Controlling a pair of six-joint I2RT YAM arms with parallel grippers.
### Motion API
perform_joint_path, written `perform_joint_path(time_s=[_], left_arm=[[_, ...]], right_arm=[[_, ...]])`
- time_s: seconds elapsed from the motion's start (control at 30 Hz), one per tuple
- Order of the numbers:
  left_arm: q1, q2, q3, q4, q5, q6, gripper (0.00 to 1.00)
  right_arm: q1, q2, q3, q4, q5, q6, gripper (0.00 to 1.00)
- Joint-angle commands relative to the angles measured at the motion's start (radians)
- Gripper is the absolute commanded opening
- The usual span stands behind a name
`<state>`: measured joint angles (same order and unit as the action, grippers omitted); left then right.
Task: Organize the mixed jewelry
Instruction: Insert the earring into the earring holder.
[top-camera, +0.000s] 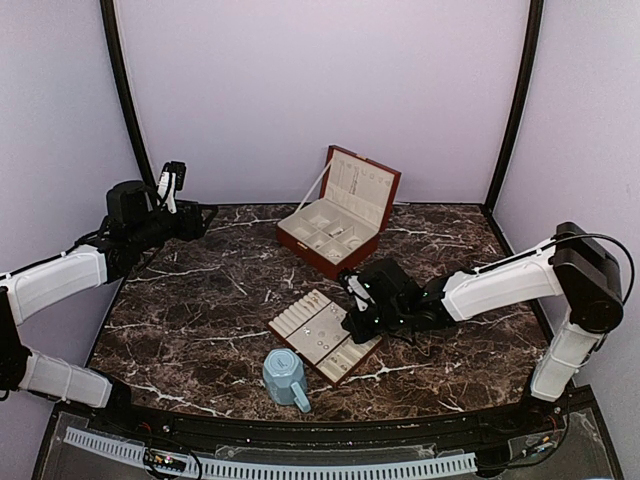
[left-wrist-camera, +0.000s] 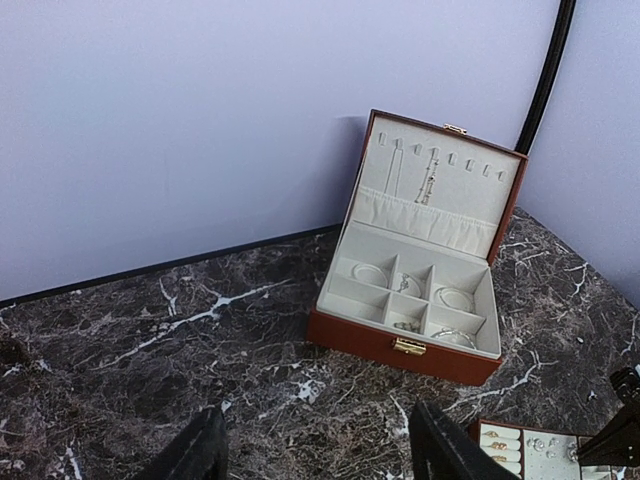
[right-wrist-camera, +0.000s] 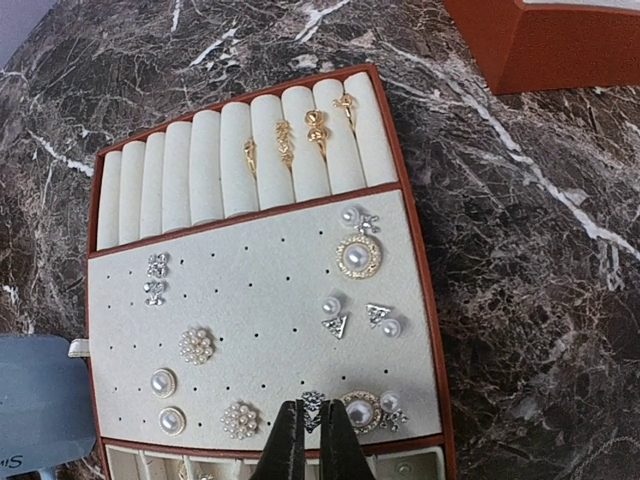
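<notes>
Now right hand (right-wrist-camera: 312, 408), nearly closed, touches one silvery stud (right-wrist-camera: 313, 398) (grip unclear); left hand (left-wrist-camera: 318, 412) gapes empty.

The top view looks down from high behind the arm bases toward 12 o'clock, covering the whole table (top-camera: 200, 290); the left wrist view, at 9 o'clock, faces the box (left-wrist-camera: 400, 338) from afar; the right wrist view hangs close above the tray (right-wrist-camera: 260, 300), right gripper (right-wrist-camera: 312, 410) at its frame's 6 o'clock; all three share that tray.
</notes>
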<state>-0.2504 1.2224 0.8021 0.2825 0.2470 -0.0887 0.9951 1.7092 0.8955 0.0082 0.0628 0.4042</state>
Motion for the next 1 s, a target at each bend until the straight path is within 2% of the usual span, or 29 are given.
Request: perform_joint_path(time_s=[0.0, 0.97], left_arm=[[0.005, -0.025, -0.014, 0.027, 0.012, 0.014, 0.65], [0.005, -0.027, -0.015, 0.027, 0.013, 0.019, 0.65]], right_arm=[[0.0, 0.02, -0.015, 0.035, -0.02, 0.014, 0.02], [0.0, 0.031, -0.05, 0.074, 0.019, 0.008, 0.02]])
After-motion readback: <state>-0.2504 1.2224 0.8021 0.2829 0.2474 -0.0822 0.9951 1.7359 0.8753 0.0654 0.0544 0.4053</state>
